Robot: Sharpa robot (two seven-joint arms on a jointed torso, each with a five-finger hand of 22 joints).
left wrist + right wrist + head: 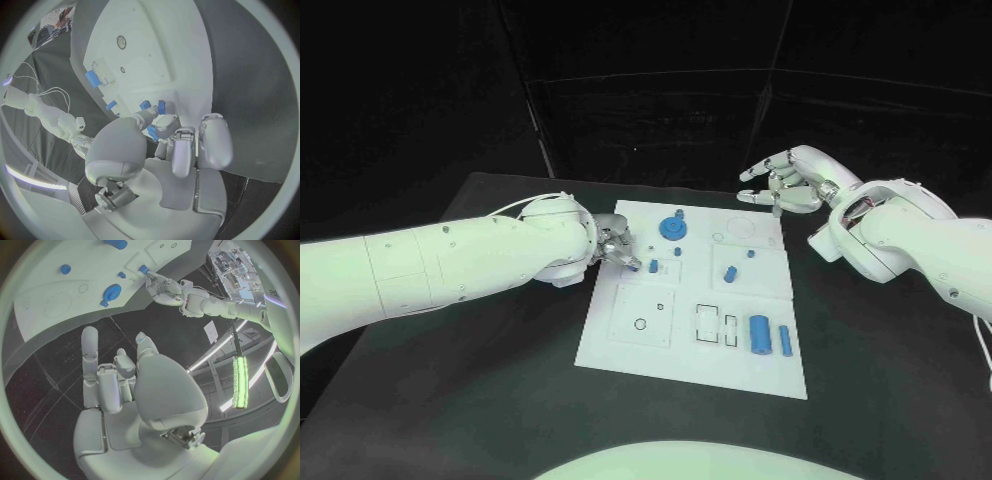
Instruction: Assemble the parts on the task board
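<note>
The white task board lies in the middle of the black table. My left hand is at the board's left edge, and its fingertips pinch a small blue part just above the board. More small blue pegs stand close to it. A round blue part sits at the far side of the board, and a blue cylinder and a blue bar lie at the near right. My right hand hangs over the board's far right corner, fingers apart and holding nothing. The right wrist view shows the left hand and the round blue part.
Two more blue pegs stand right of the board's middle. Rectangular slots and a square recess are cut in the near half. Black table surrounds the board, with dark curtains behind.
</note>
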